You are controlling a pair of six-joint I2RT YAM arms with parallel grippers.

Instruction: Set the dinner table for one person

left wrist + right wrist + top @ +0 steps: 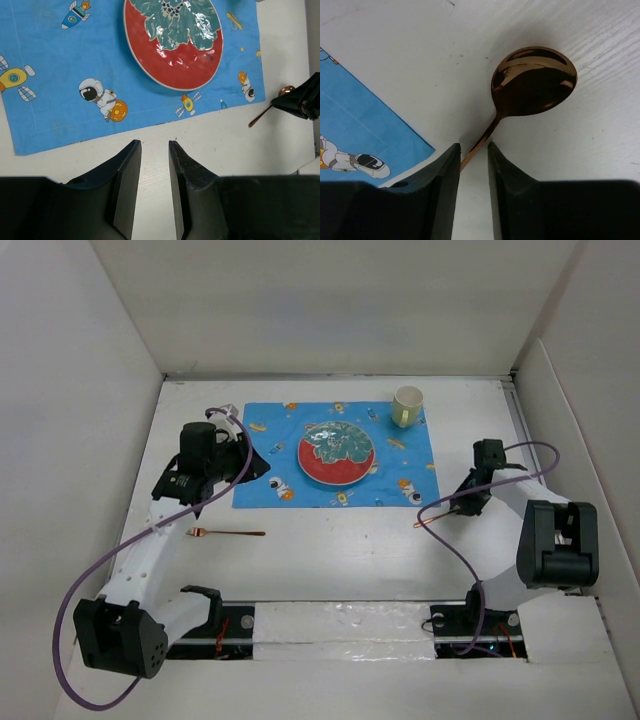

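**Q:** Where is the dinner table [330, 565] lying relative to each end effector?

**A:** The white worktop is spreading beneath both arms. The left end effector [262, 468] is hanging over it at the left edge of the blue mat [275, 430]. The right end effector [458, 505] is reaching down to it just right of the mat's near right corner, over a copper spoon [432, 519].

**Q:** How are the jaws standing?

**A:** The left end effector is released: its fingers are standing slightly apart, with only bare worktop showing between them. The right end effector is also parted, wider than the spoon's thin handle, which is running into the gap. The spoon is lying flat on the worktop, its bowl beyond the fingertips.

**Q:** What is one view showing that another is not?

**A:** Only the top view is showing the pale cup [407, 405] at the mat's far right corner and a second copper utensil [225, 533] lying on the worktop beside the left arm. The left wrist view is resolving the astronaut and rocket prints and the red plate [172, 50] with its green centre. The right wrist view alone is showing the handle's course between the fingers.
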